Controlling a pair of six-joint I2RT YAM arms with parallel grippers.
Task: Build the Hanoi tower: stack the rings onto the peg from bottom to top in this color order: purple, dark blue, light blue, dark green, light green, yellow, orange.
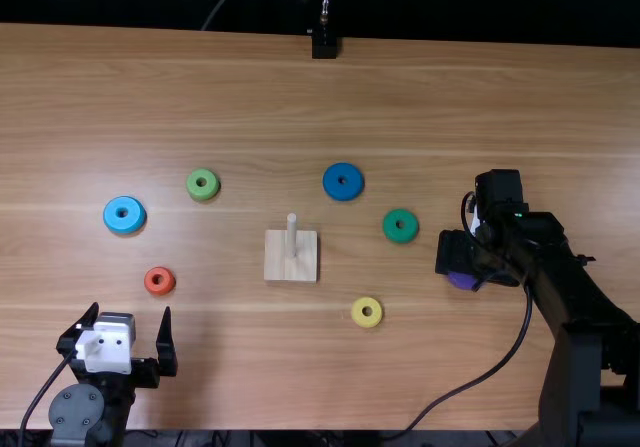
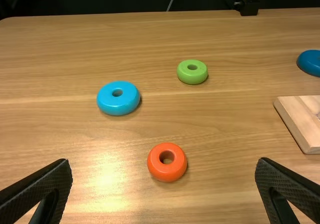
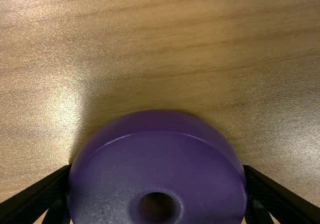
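My right gripper (image 1: 458,257) is at the right of the table in the top view, over the purple ring (image 1: 462,280). In the right wrist view the purple ring (image 3: 157,174) sits between the fingers of my right gripper (image 3: 157,196), which touch it on both sides. My left gripper (image 1: 128,335) stands open at the lower left; the left wrist view also has my left gripper (image 2: 165,191) open, the orange ring (image 2: 160,175) beyond its fingertips. The wooden base (image 1: 291,270) bears a bare upright peg (image 1: 291,235) at the middle.
Around the base lie the light blue ring (image 1: 124,215), light green ring (image 1: 203,184), dark blue ring (image 1: 343,181), dark green ring (image 1: 400,226) and yellow ring (image 1: 367,312). A cable (image 1: 470,377) curves over the table's lower right.
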